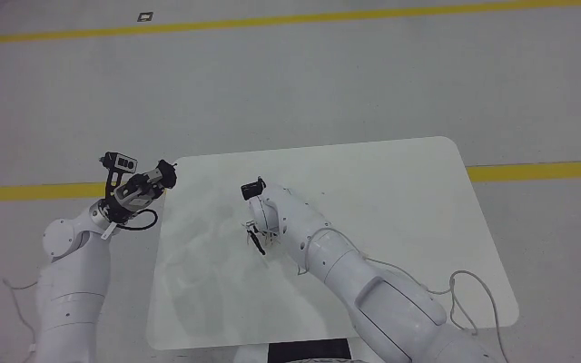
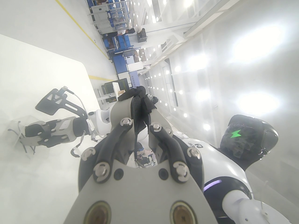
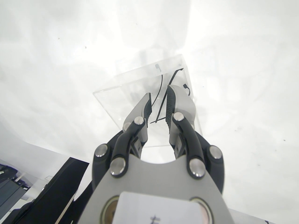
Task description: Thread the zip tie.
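Several black zip ties (image 3: 161,108) lie in a clear plastic box (image 3: 109,96) on the white table (image 1: 390,209). My right gripper (image 3: 158,93) hangs open over the box, fingers dipped in, with one zip tie lying between them untouched. In the top view the right gripper (image 1: 258,240) sits left of the table's middle. My left gripper (image 2: 139,94) is raised off the table's left edge (image 1: 165,174), pads shut, and a thin black zip tie strip (image 2: 135,138) runs back between its fingers. The left wrist view also has the right gripper (image 2: 25,138) at the box (image 2: 14,127).
The table's right half and front are bare white surface. Yellow floor lines (image 1: 272,20) run behind and beside the table. A black block (image 3: 58,183) lies near the table edge in the right wrist view.
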`<state>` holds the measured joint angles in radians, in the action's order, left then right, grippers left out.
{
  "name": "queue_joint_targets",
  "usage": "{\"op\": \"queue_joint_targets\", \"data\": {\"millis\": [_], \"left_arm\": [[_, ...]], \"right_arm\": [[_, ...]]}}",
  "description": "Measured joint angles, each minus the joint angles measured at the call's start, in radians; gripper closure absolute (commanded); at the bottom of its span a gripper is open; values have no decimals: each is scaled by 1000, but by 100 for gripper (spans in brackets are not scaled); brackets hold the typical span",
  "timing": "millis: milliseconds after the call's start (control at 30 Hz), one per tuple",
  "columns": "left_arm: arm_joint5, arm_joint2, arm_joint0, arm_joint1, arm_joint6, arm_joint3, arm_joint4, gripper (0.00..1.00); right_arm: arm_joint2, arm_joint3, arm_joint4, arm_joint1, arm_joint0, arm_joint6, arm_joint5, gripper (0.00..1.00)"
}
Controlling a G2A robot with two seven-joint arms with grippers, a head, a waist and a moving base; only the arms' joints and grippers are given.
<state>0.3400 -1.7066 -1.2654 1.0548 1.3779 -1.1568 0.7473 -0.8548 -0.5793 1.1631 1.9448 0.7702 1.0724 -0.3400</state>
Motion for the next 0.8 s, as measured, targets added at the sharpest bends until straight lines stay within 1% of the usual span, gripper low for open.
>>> {"op": "queue_joint_targets", "data": {"millis": [233, 333, 700, 800], "left_arm": [[0, 0, 0, 0, 0, 0, 0, 100], [0, 0, 0, 0, 0, 0, 0, 100], [0, 0, 0, 0, 0, 0, 0, 100], [0, 0, 0, 0, 0, 0, 0, 100]], "right_arm": [[-3, 19, -8, 3, -7, -1, 0, 84], [-2, 25, -12, 4, -11, -2, 0, 89], [7, 51, -30, 8, -25, -10, 0, 87], [11, 56, -36, 9, -28, -13, 0, 91]]}}
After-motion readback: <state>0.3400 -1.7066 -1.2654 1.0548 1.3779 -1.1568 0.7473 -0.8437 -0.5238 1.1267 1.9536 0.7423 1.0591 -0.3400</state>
